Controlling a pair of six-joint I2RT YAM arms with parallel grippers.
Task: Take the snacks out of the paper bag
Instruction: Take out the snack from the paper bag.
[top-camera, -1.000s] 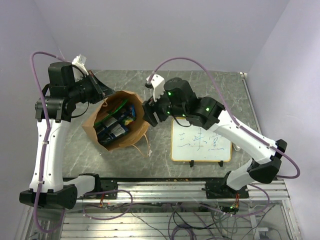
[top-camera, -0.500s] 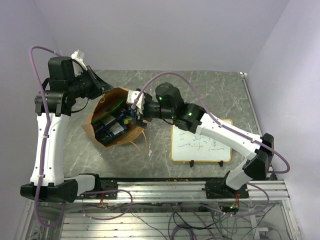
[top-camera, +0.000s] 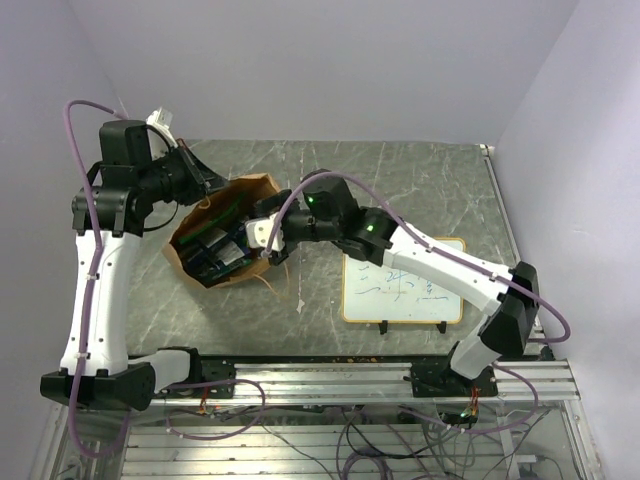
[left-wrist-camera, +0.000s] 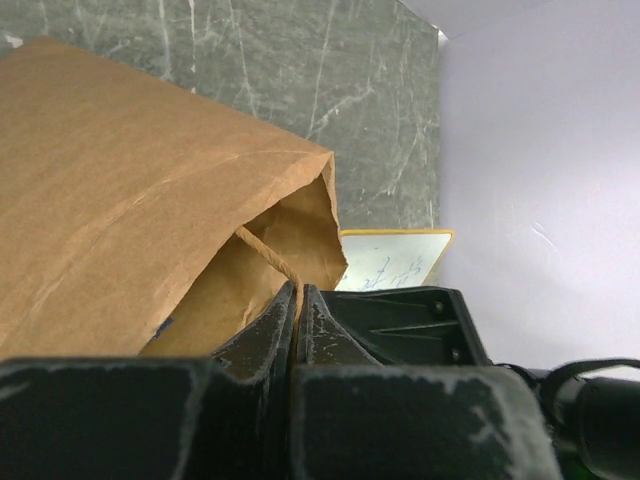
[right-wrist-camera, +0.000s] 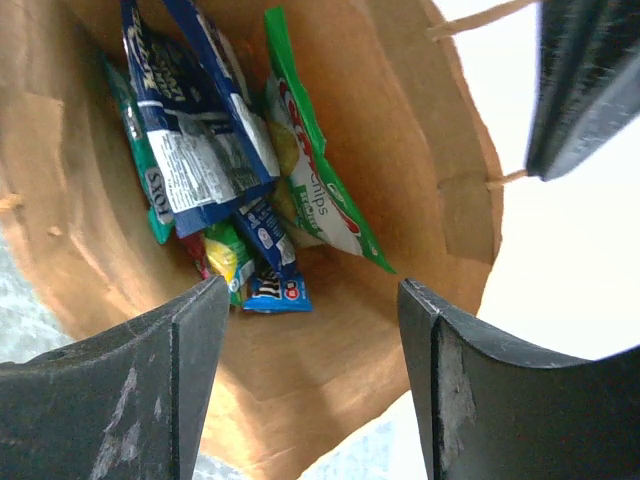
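Observation:
The brown paper bag (top-camera: 182, 264) lies tilted on the table with its mouth up and to the right. My left gripper (top-camera: 208, 188) is shut on the bag's string handle (left-wrist-camera: 262, 250) at the far rim, its jaws (left-wrist-camera: 298, 290) pressed together on the string. My right gripper (top-camera: 260, 236) is open at the bag's mouth, with nothing between its fingers (right-wrist-camera: 312, 295). Inside lie the snacks: a dark blue packet (right-wrist-camera: 200, 150), a green bag (right-wrist-camera: 318, 195), a small blue pouch (right-wrist-camera: 275, 292) and a teal one (right-wrist-camera: 150, 200).
An orange-framed whiteboard (top-camera: 402, 282) with writing lies right of the bag, under my right forearm. The grey marbled table (top-camera: 420, 175) stretches to the back and right. My left gripper's dark fingers (right-wrist-camera: 590, 80) show beyond the bag's rim in the right wrist view.
My right gripper has swung left and down from beside the bag to its mouth. The left gripper has kept its hold on the handle while the bag shifted slightly.

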